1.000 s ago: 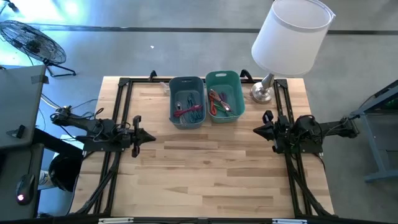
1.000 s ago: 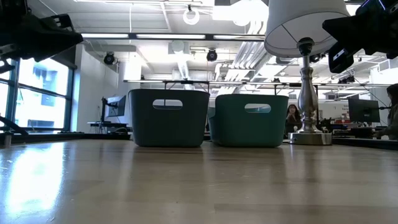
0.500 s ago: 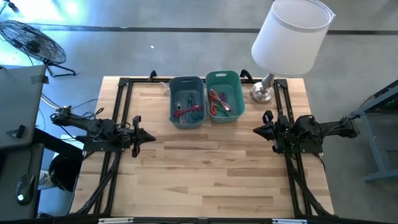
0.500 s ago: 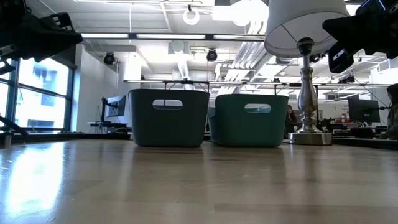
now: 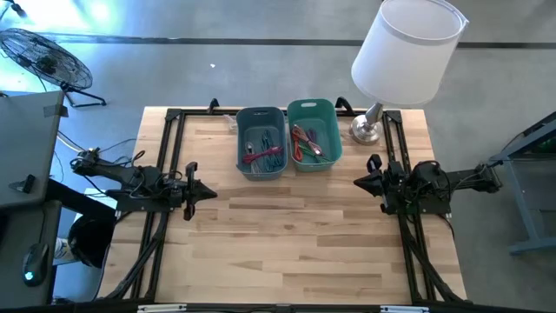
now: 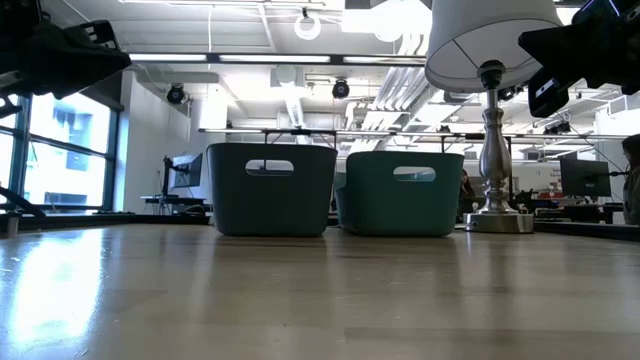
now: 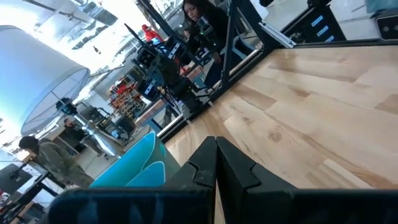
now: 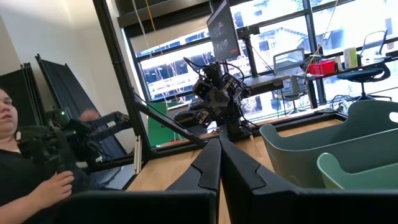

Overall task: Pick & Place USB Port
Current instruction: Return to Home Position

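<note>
left gripper (image 5: 208, 192): pressed together, 9 o'clock | right gripper (image 5: 358, 182): pressed together, 3 o'clock | blue bin (image 5: 240, 146), green bin (image 5: 338, 139): placed at 12 o'clock

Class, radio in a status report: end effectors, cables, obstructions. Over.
Left end effector shut, empty, left table edge. Right end effector shut, empty, right edge. Cables lie in blue bin and green bin. Lamp back right, no obstruction.

Smooth wood table (image 5: 295, 243), matt plastic blue bin (image 6: 270, 205) and green bin (image 6: 405, 205), shiny metal lamp base (image 5: 365, 130).
</note>
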Available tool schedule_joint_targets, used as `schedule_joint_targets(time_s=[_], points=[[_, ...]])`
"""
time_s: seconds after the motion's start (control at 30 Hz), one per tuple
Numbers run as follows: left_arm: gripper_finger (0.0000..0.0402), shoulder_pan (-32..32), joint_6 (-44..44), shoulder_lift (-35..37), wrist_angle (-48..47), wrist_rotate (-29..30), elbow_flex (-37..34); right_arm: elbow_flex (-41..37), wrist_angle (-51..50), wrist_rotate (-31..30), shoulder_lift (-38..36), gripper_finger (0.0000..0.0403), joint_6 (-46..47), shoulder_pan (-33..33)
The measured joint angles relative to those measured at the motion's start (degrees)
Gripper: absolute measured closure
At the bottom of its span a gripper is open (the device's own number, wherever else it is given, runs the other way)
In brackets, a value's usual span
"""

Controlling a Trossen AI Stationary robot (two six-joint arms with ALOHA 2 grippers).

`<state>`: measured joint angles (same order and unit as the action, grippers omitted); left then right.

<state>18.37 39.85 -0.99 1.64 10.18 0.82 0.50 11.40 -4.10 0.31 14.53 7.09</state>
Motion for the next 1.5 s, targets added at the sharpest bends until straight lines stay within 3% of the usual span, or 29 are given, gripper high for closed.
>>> schedule_joint_targets(time_s=[0.33,0.63,0.97,1.5], points=[[0.0401,-0.1,-1.6,0.0,-0.1,-0.3,0.0,0.0,0.0,0.0,0.0,0.04,0.0,0.0],[0.0401,-12.2,-3.4,0.6,-1.6,-10.7,0.0,0.0,0.0,0.0,0.0,0.0398,0.0,0.0],[0.0401,-19.7,-21.6,0.6,-1.6,-11.2,0.0,0.0,0.0,0.0,0.0,0.04,0.0,0.0],[0.0401,-19.9,-40.4,0.6,-1.6,-11.4,0.0,0.0,0.0,0.0,0.0,0.0398,0.0,0.0]])
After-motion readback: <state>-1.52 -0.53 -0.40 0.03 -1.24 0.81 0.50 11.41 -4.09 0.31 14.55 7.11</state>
